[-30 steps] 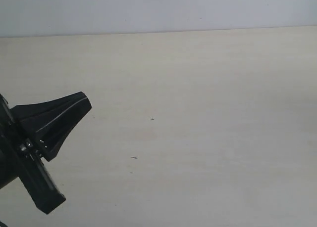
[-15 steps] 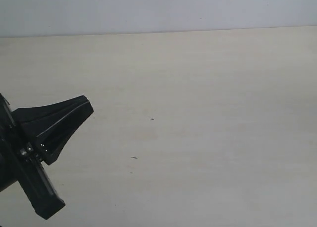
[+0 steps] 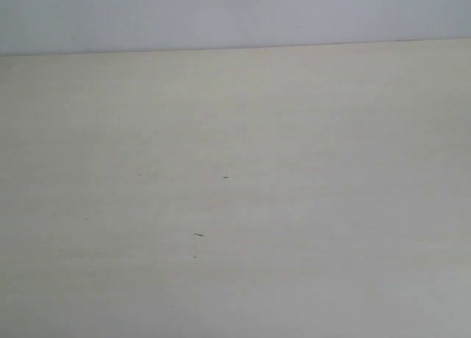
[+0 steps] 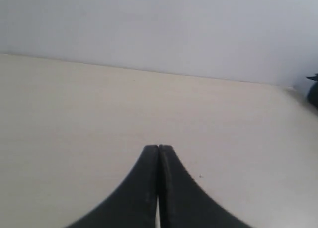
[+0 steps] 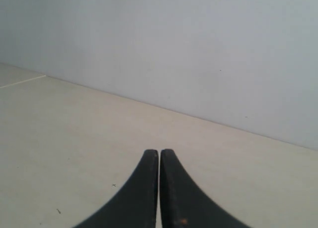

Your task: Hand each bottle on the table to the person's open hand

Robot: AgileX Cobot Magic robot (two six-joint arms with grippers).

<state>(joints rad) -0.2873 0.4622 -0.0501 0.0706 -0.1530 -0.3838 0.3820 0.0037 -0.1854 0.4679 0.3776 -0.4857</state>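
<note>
The left gripper (image 4: 158, 149), a moment ago above the table (image 3: 316, 132) at the exterior view's lower left, has gone from that view. In the wrist views it and the right gripper (image 5: 159, 153) both have their jaws pressed together, holding nothing. Where the bottles are cannot be told.

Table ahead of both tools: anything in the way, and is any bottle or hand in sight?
Nothing visible blocks either. The left tool and right tool are shut, bare table ahead. No bottle or hand shows in any view; only an unidentifiable dark shape at the left wrist view's edge.
</note>
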